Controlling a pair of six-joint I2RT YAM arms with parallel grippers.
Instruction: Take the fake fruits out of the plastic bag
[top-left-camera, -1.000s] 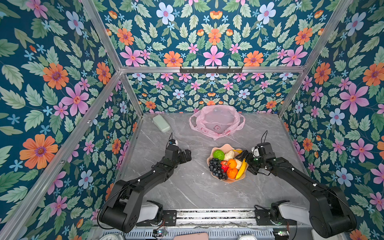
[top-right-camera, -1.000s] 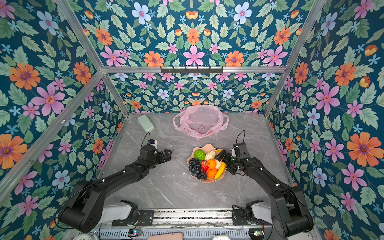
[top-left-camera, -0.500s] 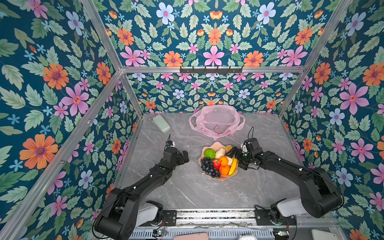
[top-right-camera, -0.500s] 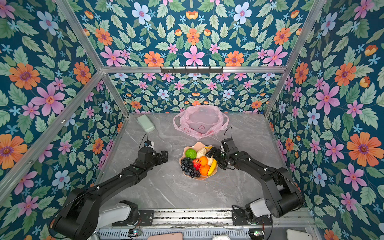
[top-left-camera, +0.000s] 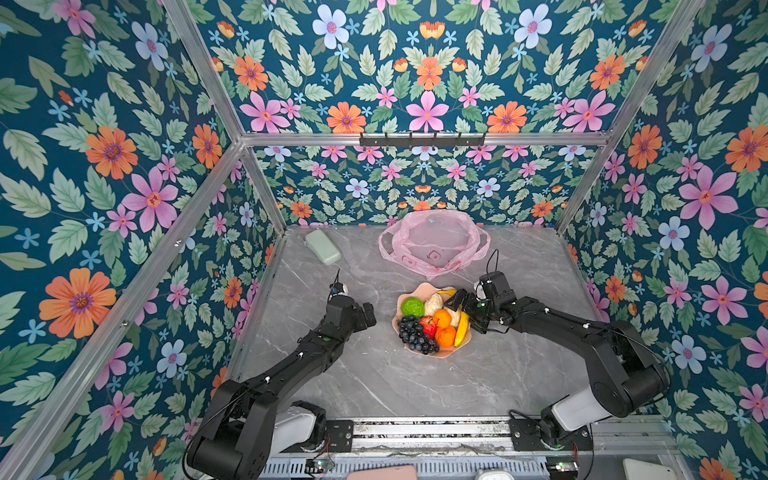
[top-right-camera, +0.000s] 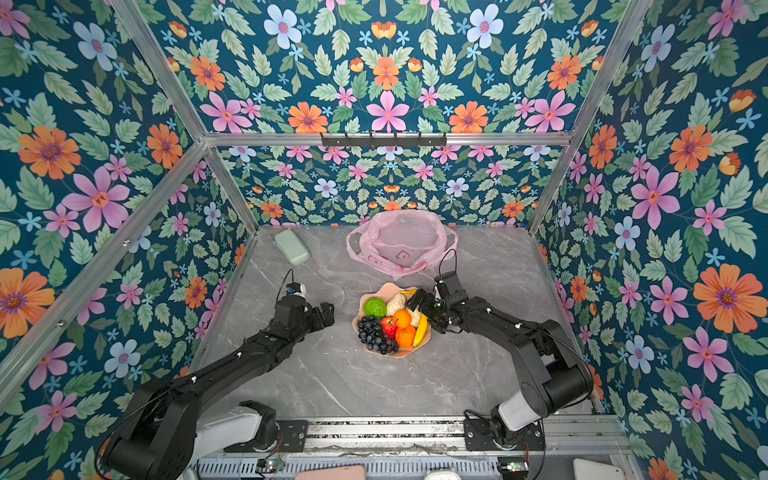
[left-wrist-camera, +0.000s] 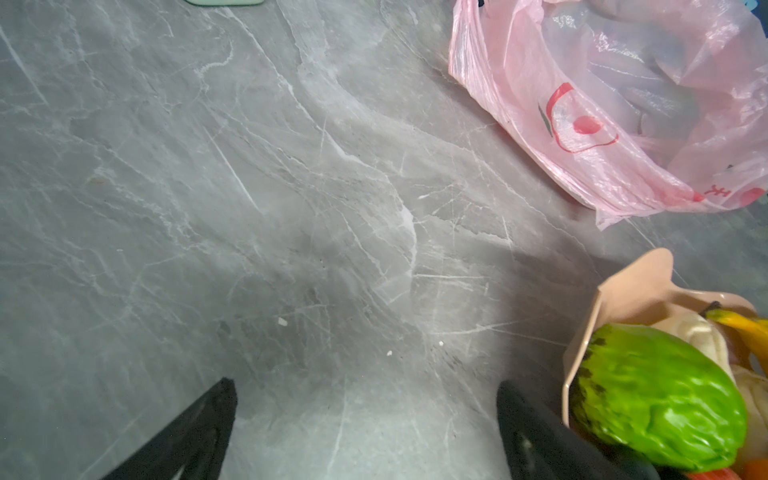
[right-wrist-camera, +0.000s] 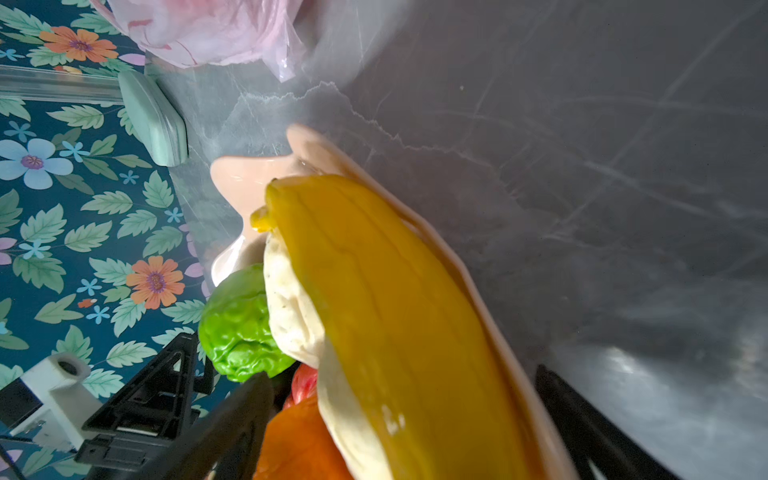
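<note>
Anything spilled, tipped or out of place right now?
Nothing spilled: the fake fruits sit in the upright peach bowl, and the plastic bag lies slack behind it. Only oddity: the open right gripper straddles the bowl's rim.

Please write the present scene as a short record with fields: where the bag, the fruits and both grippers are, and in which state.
plastic bag: back of the grey table, lying open, no fruit visible inside
fake fruits: piled in the peach bowl, in front of the bag
fruits seen: banana, grape bunch, green fruit, oranges, apple, cream pieces
left gripper: open, empty, over bare table left of the bowl
right gripper: open, straddling the banana and the bowl's rim
other: pale green case, back left
</note>
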